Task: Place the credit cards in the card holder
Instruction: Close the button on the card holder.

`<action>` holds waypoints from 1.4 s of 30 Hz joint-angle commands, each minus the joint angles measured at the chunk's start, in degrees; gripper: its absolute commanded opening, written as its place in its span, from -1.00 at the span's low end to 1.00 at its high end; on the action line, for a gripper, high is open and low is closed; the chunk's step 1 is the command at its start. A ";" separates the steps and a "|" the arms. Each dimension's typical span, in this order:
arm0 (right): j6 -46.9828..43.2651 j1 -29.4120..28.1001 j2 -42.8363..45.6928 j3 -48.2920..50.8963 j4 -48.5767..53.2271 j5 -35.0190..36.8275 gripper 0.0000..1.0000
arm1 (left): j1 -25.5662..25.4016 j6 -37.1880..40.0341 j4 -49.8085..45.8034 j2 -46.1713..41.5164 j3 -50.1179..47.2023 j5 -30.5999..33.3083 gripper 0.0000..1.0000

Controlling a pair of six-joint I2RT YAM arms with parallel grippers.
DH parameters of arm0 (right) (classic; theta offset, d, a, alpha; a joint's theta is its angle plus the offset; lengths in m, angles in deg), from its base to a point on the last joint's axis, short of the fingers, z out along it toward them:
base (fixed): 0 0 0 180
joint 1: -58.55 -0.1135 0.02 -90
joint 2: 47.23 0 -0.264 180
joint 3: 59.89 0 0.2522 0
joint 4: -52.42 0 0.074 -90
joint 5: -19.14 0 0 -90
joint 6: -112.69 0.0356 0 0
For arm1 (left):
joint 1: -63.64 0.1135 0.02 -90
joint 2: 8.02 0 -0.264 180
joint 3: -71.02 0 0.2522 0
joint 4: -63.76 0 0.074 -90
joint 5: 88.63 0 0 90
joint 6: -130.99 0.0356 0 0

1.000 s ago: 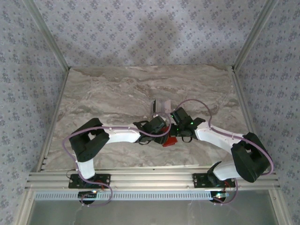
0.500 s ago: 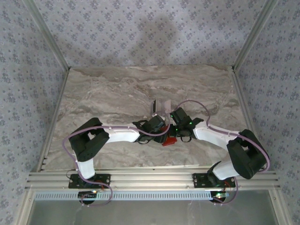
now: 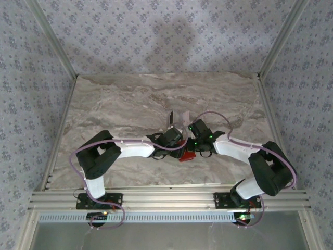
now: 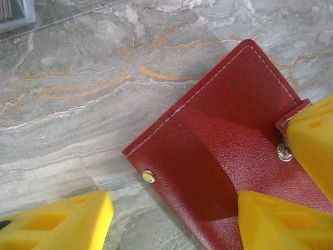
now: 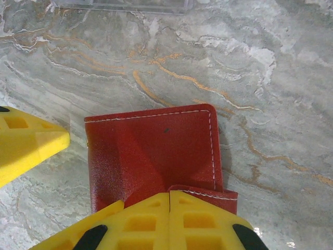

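The card holder (image 3: 186, 155) is a red wallet lying folded shut on the marble table, also seen as the card holder (image 4: 229, 135) and the card holder (image 5: 151, 156). My left gripper (image 4: 171, 224) is open and low over it. The wallet's snap corner sits between the jaws, and one finger (image 4: 281, 221) is over the red cover. My right gripper (image 5: 170, 219) is shut, its tips on the wallet's near edge beside the snap tab (image 5: 208, 195); whether the tab is pinched I cannot tell. The pale credit cards (image 3: 179, 117) stand just behind both grippers.
A clear tray (image 4: 15, 13) holds the cards at the far side of the wallet; its clear edge (image 5: 125, 5) shows too. Both arms meet at the table's middle. Patterned walls and metal rails (image 3: 62, 130) bound the table.
The right arm's elbow has drawn in to the left, and the wallet has shifted slightly left with it. The left arm has barely moved.
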 commanded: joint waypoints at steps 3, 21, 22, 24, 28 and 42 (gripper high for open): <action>1.24 -1.13 -3.91 2.14 -4.02 -5.30 -1.00 | 0.34 -0.90 0.97 2.03 -0.70 -0.37 0.31; 2.69 -0.35 -5.93 3.36 -8.09 -10.68 -1.00 | 0.89 -1.12 2.16 2.82 -0.98 -1.43 0.31; 2.81 -0.15 -5.74 3.43 -8.45 -11.34 -1.00 | 0.96 -1.20 2.27 2.78 -1.11 -1.45 0.31; 3.09 0.14 -5.24 3.86 -9.32 -12.88 -1.00 | 1.10 -1.20 2.53 2.74 -1.37 -1.46 0.31; 3.08 0.31 -4.46 4.01 -8.55 -12.86 -1.00 | 1.31 -1.29 2.99 2.56 -1.92 -1.77 0.31; 4.33 0.21 -6.71 5.53 -7.65 -12.56 -1.00 | 1.99 -1.27 3.84 2.77 -2.21 -2.50 0.31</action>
